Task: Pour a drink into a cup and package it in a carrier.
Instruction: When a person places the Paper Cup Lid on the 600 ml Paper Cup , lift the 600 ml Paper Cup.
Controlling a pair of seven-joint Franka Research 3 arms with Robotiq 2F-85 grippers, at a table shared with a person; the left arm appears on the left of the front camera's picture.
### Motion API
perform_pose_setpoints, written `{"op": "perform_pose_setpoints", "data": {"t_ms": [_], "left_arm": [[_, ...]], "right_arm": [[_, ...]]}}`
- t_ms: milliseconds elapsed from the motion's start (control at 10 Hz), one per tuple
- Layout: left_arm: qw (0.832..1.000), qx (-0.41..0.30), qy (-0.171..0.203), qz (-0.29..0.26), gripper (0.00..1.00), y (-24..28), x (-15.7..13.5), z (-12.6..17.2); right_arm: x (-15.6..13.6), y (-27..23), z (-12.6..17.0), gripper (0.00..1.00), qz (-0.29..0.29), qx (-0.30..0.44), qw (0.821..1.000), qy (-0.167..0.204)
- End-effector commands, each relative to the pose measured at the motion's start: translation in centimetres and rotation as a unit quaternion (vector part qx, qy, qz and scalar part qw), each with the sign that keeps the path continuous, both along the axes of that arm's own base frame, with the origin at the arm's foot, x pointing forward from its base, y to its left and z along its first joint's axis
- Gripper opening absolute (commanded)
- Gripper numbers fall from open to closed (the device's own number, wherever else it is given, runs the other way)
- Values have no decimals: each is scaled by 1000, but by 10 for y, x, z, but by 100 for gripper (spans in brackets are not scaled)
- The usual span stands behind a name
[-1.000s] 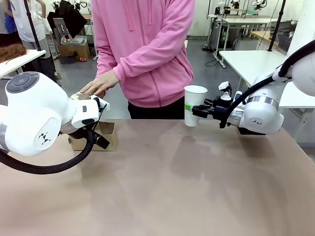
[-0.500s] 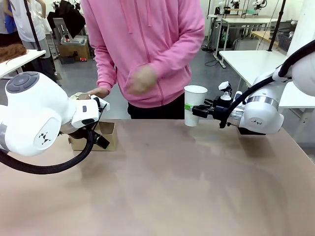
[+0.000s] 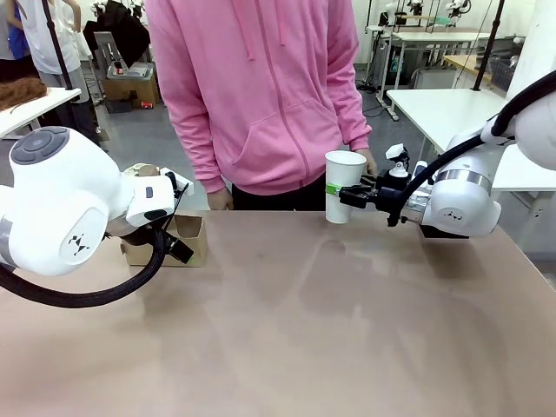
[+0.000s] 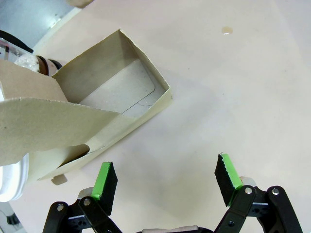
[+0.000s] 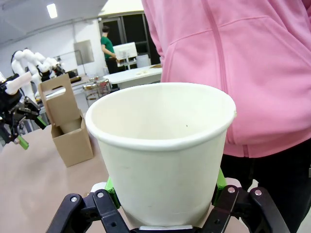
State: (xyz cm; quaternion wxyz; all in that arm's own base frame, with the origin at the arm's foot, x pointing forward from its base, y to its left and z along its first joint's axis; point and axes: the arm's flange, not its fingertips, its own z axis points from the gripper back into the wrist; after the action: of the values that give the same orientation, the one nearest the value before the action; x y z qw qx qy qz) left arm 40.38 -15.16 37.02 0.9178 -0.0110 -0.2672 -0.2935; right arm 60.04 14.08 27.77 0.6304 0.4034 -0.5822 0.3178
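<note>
Front view | left gripper [image 4: 166,178] wide open, empty, low over the table beside carrier [image 3: 188,240] | cup [image 3: 344,178] upright, clear of the table at its far edge, clamped by right gripper [image 5: 165,191], looks empty | step: presenting cup for pouring | next: hold it level and steady

Left arm [image 3: 65,208] hides much of the carrier [image 3: 191,243]; right tool [image 5: 165,187] hides part of the side of the cup [image 5: 163,141].
</note>
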Motion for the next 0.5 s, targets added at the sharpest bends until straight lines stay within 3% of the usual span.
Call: {"op": "perform_pose_setpoints", "data": {"t_ms": [0,400], "left_arm": [[1000,-1,0,0,100,0,0,0],[1000,-1,0,0,100,0,0,0]], "right_arm": [[0,2,1,80,0,1,1000,-1],[0,2,1,80,0,1,1000,-1]]}}
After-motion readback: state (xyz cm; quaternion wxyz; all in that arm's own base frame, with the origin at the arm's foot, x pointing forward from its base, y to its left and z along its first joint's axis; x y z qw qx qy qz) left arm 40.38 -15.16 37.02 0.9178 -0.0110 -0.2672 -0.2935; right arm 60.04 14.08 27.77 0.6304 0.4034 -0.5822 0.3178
